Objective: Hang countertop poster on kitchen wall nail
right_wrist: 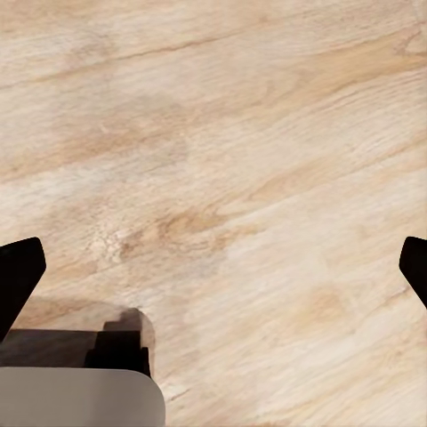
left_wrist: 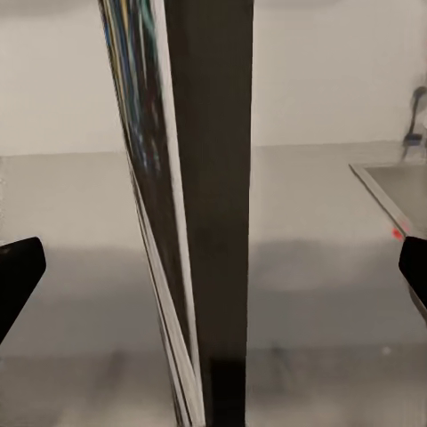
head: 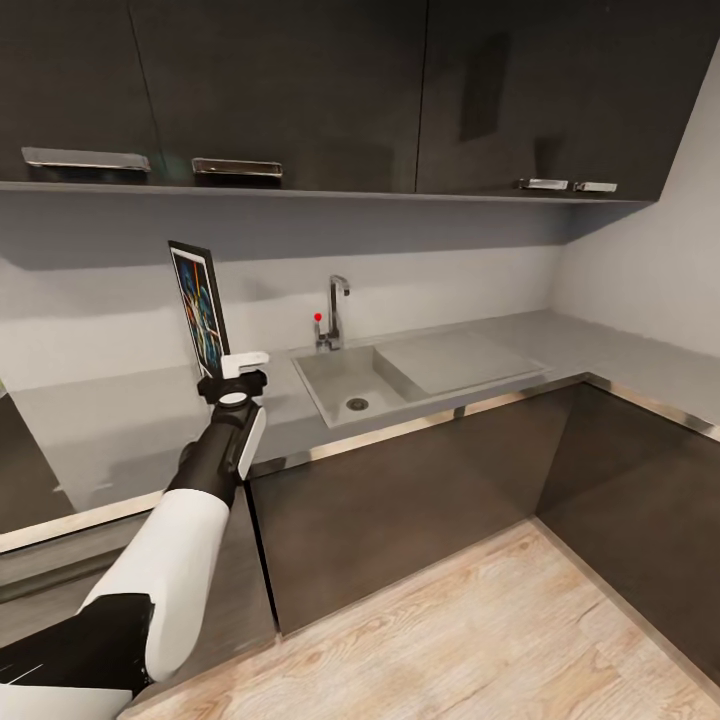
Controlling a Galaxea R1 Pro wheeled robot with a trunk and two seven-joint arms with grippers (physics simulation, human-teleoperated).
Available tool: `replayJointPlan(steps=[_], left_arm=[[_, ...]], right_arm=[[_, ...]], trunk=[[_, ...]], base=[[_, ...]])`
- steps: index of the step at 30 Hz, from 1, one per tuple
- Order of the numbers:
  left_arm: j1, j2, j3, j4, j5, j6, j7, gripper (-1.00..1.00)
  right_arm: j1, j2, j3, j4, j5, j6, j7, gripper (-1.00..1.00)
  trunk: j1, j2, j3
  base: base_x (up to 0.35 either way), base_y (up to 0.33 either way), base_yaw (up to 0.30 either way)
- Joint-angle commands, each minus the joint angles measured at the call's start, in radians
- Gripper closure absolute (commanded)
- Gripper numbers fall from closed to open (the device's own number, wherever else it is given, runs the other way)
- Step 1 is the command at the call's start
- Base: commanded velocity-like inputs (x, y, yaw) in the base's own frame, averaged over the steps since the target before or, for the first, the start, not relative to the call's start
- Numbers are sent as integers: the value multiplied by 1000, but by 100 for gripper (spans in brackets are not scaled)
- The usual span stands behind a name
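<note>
Left of middle in the head view, we are reaching our left gripper [head: 243, 366] under the upright poster [head: 200, 306], fingers spread wide with it standing between them.

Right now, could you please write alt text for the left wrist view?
The poster stands upright, seen edge-on between the left gripper's wide-open black fingertips. Behind it lie the grey kitchen countertop and a corner of the sink.

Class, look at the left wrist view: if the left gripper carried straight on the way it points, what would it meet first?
Most likely the poster, standing edge-on between the open fingers of the left gripper. Behind it are the countertop and wall, though depth is hard to judge.
</note>
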Motion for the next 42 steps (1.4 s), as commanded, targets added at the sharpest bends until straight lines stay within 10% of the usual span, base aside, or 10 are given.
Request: replayJointPlan(steps=[1, 3, 4, 42], left_arm=[[-1, 0, 2, -1, -11, 8, -1, -100], [-1, 3, 3, 0, -11, 8, -1, -100], [-1, 3, 3, 0, -11, 8, -1, 100], [-1, 6, 4, -77, -9, 11, -7, 100]], right_arm=[[-1, 0, 2, 1, 10, -1, -6, -100], [-1, 0, 2, 1, 10, -1, -6, -100], [-1, 0, 2, 1, 10, -1, -6, -100], [-1, 0, 2, 2, 11, -1, -6, -100]], trunk=[[0, -1, -1], [0, -1, -1], [0, -1, -1], [0, -1, -1]], base=[[0, 0, 0], [0, 0, 0], [0, 0, 0], [0, 0, 0]])
